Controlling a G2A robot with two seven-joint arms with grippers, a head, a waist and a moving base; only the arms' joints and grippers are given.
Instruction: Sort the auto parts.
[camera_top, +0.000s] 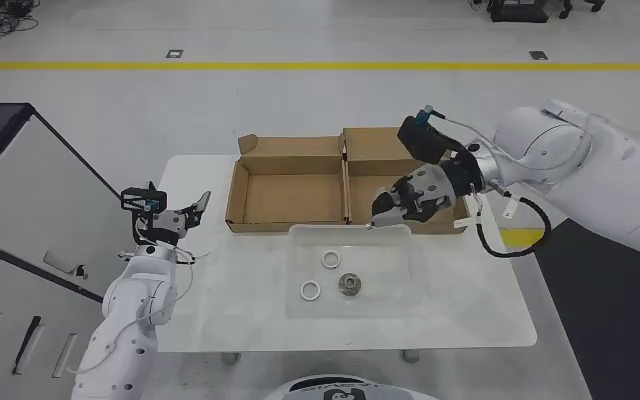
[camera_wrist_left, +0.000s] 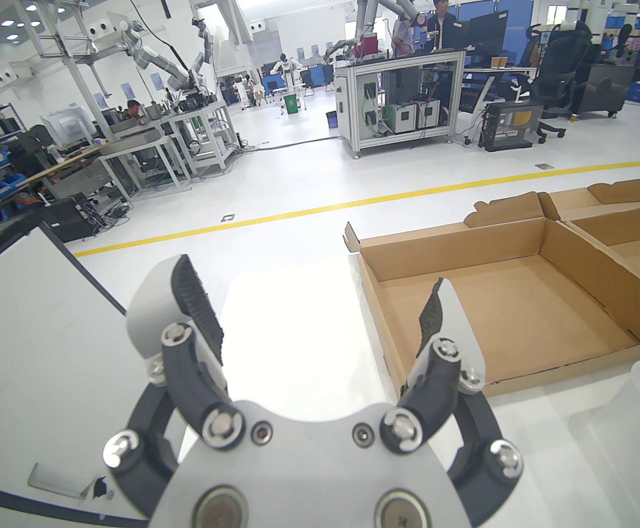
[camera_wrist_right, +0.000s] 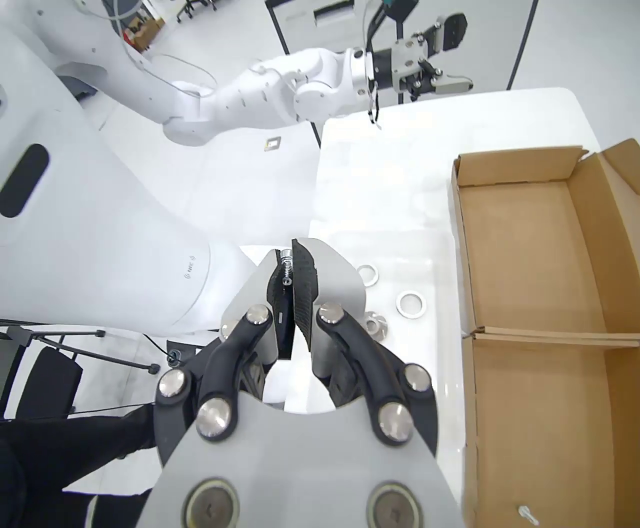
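My right gripper (camera_top: 379, 213) hangs over the far edge of the clear tray (camera_top: 400, 292), beside the right cardboard box (camera_top: 378, 150). It is shut on a small silver threaded bolt, held at the fingertips. In the tray lie two white rings (camera_top: 329, 260) (camera_top: 311, 291) and a grey flanged metal part (camera_top: 349, 284). From the right wrist these are the rings (camera_wrist_right: 369, 274) (camera_wrist_right: 411, 303) and the metal part (camera_wrist_right: 375, 323). My left gripper (camera_wrist_left: 310, 280) is open and holds nothing, near the table's left edge (camera_top: 187, 212).
Two open cardboard boxes stand side by side at the back; the left box (camera_top: 290, 195) is bare inside. A small silver bolt (camera_wrist_right: 527, 515) lies in the right box. The white table (camera_top: 480, 320) has free room around the tray.
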